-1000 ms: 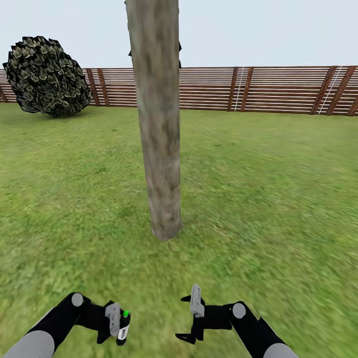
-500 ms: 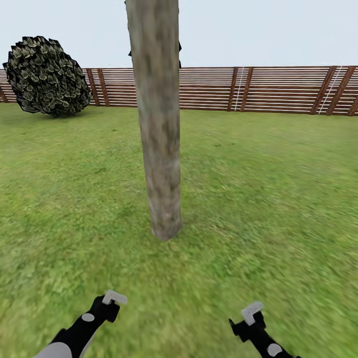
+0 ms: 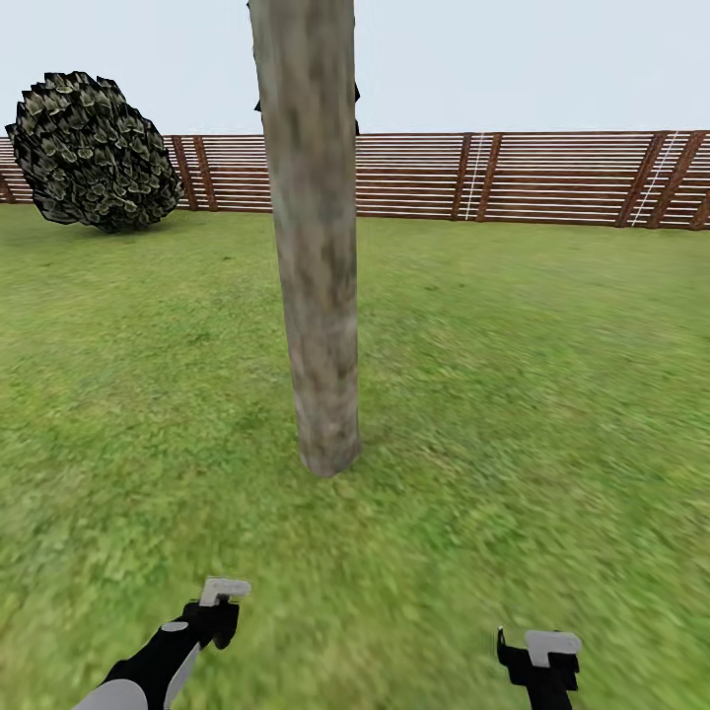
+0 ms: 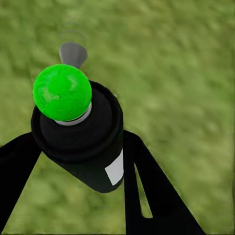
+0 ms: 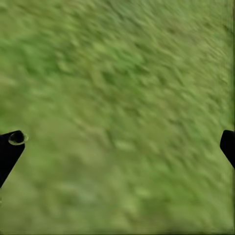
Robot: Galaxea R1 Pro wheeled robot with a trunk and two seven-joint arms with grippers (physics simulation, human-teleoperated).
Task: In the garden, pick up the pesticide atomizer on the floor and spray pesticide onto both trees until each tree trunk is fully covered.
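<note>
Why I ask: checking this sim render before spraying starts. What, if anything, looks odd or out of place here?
One thing: the pesticide atomizer clamped in the left gripper has a bright green tip, not red. The tree trunk leans slightly on the lawn; no mist on it.

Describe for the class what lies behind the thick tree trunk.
Behind the tree trunk run lawn and a slatted wooden fence; the trunk hides one stretch of each.

Tree trunk (image 3: 314,237): cut off by the frame's upper edge, foliage out of sight. Right claw (image 3: 540,656): cropped at the lower edge of the head view. Atomizer (image 4: 83,137): lower body visible between the left claw's (image 4: 73,161) fingers. Lawn (image 5: 122,98): blurred throughout the right wrist view.
</note>
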